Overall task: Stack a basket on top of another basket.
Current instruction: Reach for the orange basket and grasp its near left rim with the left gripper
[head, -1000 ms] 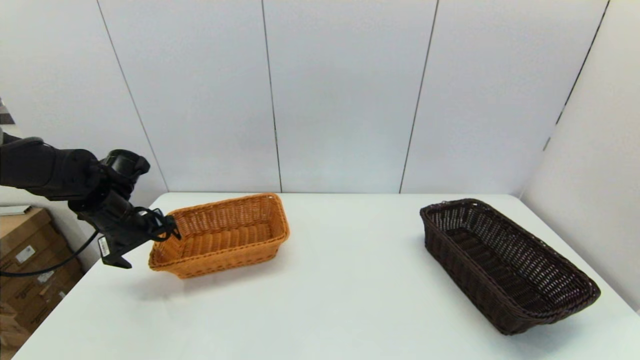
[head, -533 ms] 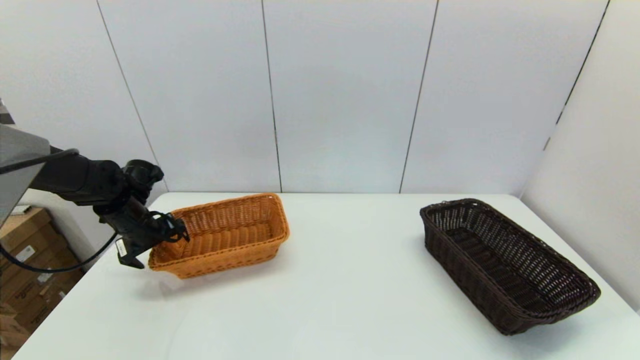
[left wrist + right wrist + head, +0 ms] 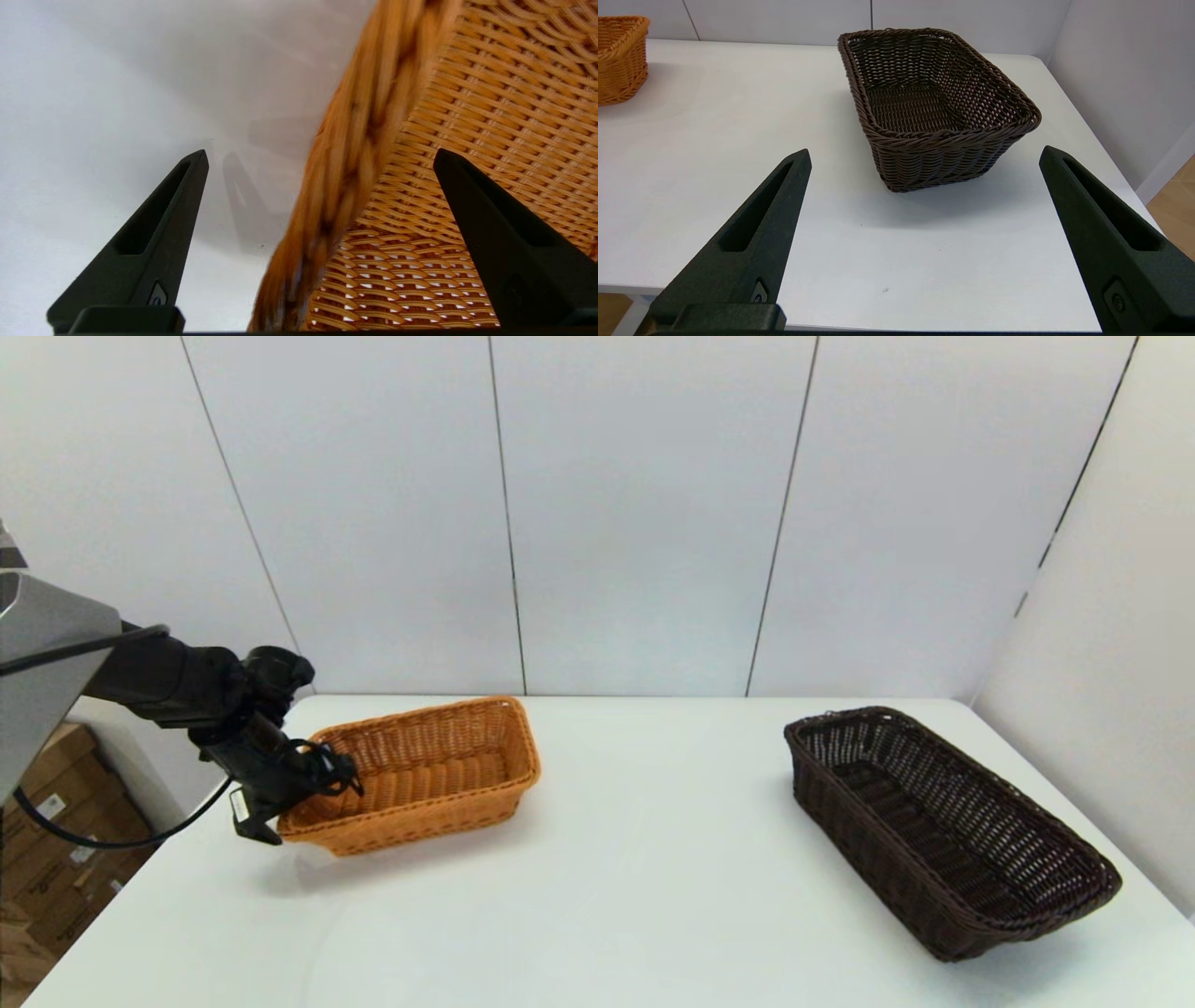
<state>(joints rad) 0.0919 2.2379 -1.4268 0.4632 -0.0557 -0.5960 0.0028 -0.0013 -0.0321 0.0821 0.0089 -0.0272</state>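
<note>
Fingers of my left gripper [image 3: 320,156] stand wide apart astride the braided rim at the orange basket's [image 3: 425,775] left end: one finger [image 3: 159,233] outside over the table [image 3: 635,859], the other inside the weave. I cannot tell whether either touches the rim. My right gripper [image 3: 924,154] hangs near the table's front edge, fingers apart, facing the dark basket [image 3: 943,821], which sits well apart on the table's right. White wall panels [image 3: 635,513] stand behind, and cardboard boxes [image 3: 42,859] lie past the left edge.
</note>
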